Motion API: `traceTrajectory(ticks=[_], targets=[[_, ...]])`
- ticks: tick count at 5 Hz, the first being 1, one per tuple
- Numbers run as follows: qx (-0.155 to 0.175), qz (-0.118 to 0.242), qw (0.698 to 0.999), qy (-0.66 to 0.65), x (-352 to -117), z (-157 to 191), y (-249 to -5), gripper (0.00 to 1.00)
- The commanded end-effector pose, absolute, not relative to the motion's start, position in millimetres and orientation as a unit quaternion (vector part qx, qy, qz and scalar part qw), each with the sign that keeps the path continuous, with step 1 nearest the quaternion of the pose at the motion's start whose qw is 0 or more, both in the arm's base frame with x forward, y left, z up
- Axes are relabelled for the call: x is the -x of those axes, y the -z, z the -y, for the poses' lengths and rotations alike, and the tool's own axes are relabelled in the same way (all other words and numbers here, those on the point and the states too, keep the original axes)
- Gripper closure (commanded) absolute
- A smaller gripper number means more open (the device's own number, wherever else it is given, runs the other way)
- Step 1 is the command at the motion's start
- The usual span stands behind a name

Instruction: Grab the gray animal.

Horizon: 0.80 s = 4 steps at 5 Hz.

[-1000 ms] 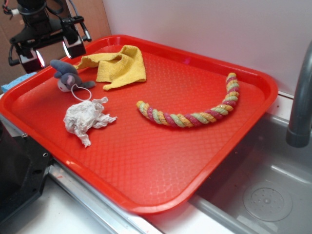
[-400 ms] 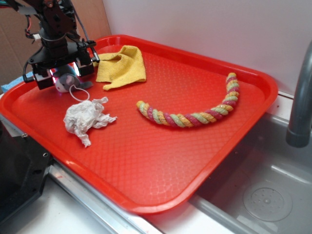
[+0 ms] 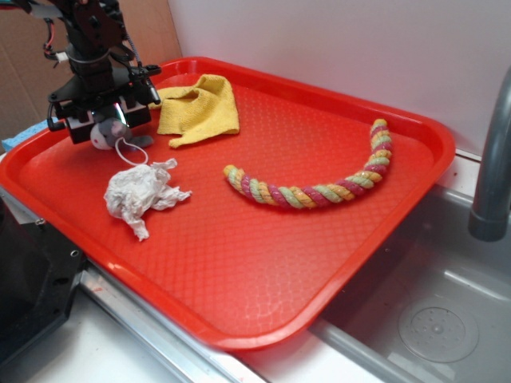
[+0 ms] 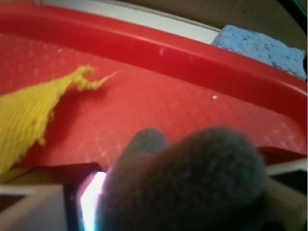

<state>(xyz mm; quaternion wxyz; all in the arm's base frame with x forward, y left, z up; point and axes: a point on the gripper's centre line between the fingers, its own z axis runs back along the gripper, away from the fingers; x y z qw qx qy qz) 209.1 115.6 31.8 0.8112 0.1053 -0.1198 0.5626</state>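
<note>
Exterior view: arm vertical, tool (image 3: 102,128) down astride the gray animal (image 3: 108,134); grip cannot be told.

Animal (image 3: 108,132) (under jaws) behind paper wad (image 3: 142,194)

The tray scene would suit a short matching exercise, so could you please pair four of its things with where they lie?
Things:
1. gray animal
2. yellow cloth
3. paper wad
4. rope

Places:
A. right half of the tray
B. far edge, beside the toy
C. under the tool
D. in front of the toy

Pairs: 1-C, 2-B, 3-D, 4-A
</note>
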Motion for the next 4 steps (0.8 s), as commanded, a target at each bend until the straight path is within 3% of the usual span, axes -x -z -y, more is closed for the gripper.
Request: traceTrajectory(ticks=[1, 2, 3, 4], targets=[[-0.026, 0.1, 0.902, -0.42, -219, -75, -105, 1.0], [0.02, 0.061, 0.949, -0.309, -219, -40, -129, 1.0], [0.041, 0.034, 0.98, -0.19, -214, -7, -153, 1.0], [0.055, 0.022, 0.994, -0.097, -207, 9, -178, 1.0]])
